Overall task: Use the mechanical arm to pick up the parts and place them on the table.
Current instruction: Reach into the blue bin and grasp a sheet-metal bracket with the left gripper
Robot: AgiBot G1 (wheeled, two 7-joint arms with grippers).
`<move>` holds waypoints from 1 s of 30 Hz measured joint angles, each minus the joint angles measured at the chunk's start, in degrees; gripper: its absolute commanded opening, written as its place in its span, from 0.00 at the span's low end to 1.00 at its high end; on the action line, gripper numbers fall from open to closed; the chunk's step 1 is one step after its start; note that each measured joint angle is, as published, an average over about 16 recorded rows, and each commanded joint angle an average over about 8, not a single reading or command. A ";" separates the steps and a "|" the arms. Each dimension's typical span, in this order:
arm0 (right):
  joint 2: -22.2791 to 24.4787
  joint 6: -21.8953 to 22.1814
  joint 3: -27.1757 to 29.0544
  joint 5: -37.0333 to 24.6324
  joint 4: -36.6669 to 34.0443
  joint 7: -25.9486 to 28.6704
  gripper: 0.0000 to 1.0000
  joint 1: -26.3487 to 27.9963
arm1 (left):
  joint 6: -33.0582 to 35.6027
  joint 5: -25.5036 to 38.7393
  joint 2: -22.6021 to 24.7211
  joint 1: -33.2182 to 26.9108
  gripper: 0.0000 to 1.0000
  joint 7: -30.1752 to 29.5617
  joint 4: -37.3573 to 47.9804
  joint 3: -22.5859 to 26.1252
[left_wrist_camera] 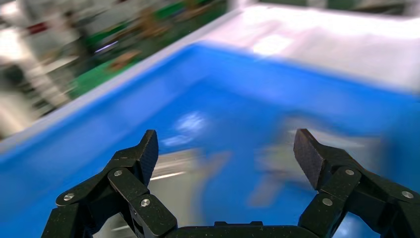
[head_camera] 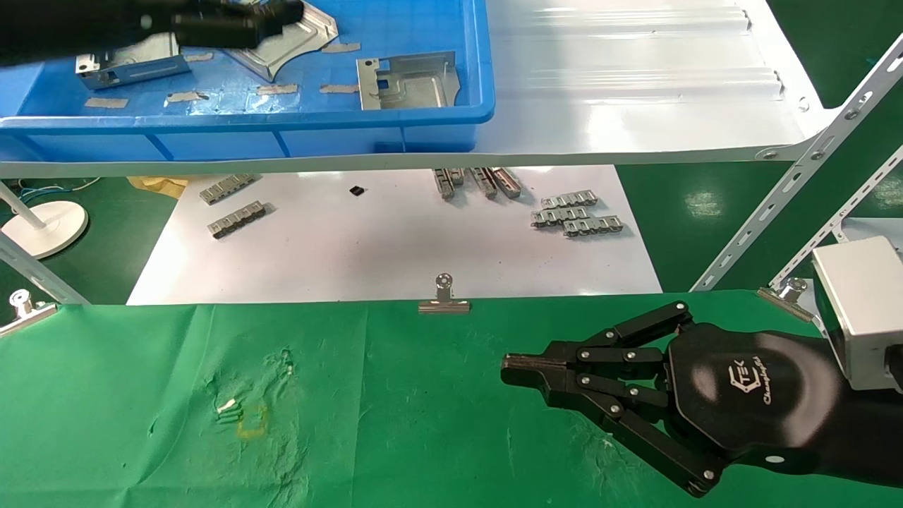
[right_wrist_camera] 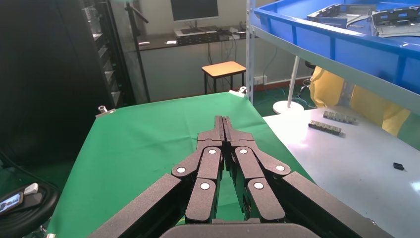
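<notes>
Step in hand: the reach. Left claw (head_camera: 282, 17) released, fingers (left_wrist_camera: 141, 153) spread wide, inside the blue bin (head_camera: 451, 113) over the bracket (head_camera: 289, 39) at its far wall. Two more brackets (head_camera: 405, 81) lie in the bin. Right claw (head_camera: 511, 370) clenched, empty, parked over the green worktop (head_camera: 353, 395) below the bin.

Next, likely: lower, straddle a flange, close.

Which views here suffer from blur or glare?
Left wrist view: motion-smeared, the blue bin and parts only streaks, the left hand sharp. Head view: glare bands on the white shelf. Right wrist view: crisp, right hand in focus.
</notes>
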 measured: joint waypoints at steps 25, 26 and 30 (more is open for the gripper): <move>0.00 0.00 -0.01 0.01 0.00 -0.01 0.00 0.00 | -19.33 11.06 12.26 -12.32 0.00 -0.51 26.91 5.19; 0.00 0.00 -0.01 0.01 0.00 -0.01 0.00 0.00 | -19.47 11.05 12.33 -12.32 0.00 -0.65 27.06 5.18; 0.01 0.01 -0.01 0.01 0.00 -0.01 0.00 0.00 | -19.86 11.00 12.50 -12.30 0.00 -1.11 27.42 5.14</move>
